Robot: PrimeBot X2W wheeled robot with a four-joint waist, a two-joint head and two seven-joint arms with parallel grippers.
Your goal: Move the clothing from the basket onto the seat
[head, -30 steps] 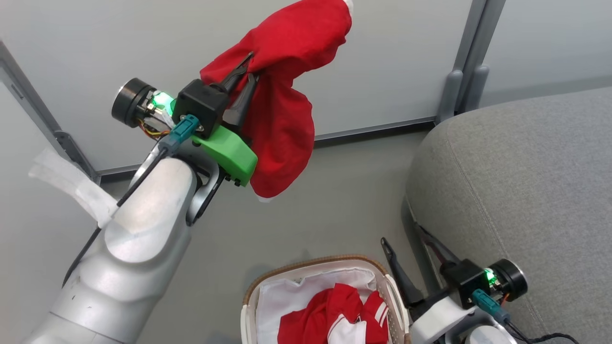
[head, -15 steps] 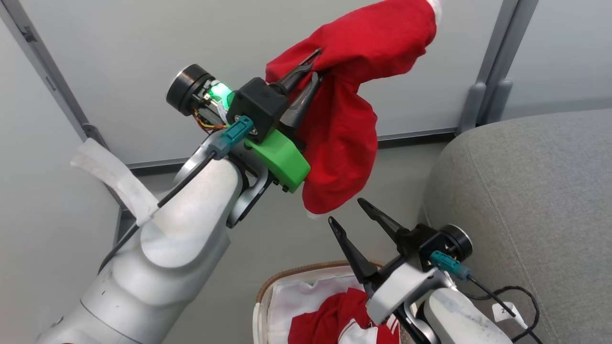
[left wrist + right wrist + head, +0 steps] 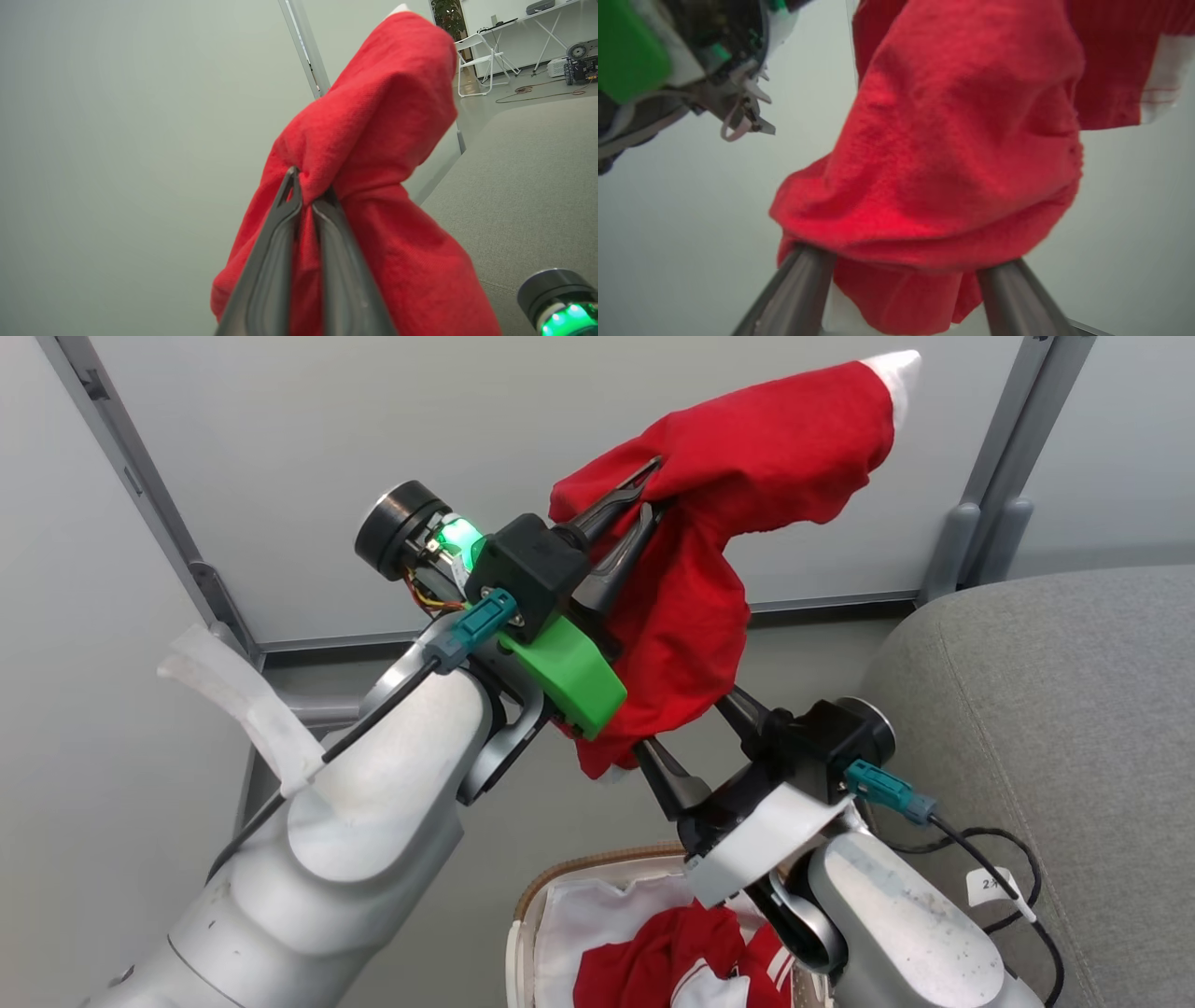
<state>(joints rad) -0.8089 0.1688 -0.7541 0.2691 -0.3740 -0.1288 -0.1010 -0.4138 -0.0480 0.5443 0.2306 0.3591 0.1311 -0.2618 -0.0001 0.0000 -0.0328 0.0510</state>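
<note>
red garment [image 3: 709,523] pinched tight in left hand [image 3: 653,485], hanging at 12 o'clock, clear of basket [image 3: 560,882] and of seat [image 3: 1074,709] at 3 o'clock. right hand [image 3: 906,261] spread wide around its lower fold. striped jersey [image 3: 653,961] down in basket at 6 o'clock.

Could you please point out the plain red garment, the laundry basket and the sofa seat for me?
plain red garment [image 3: 775,448], head view, on its raised upper fold.
laundry basket [image 3: 597,859], head view, on its brown woven rim.
sofa seat [image 3: 1074,709], head view, on the bare grey cushion top.
</note>
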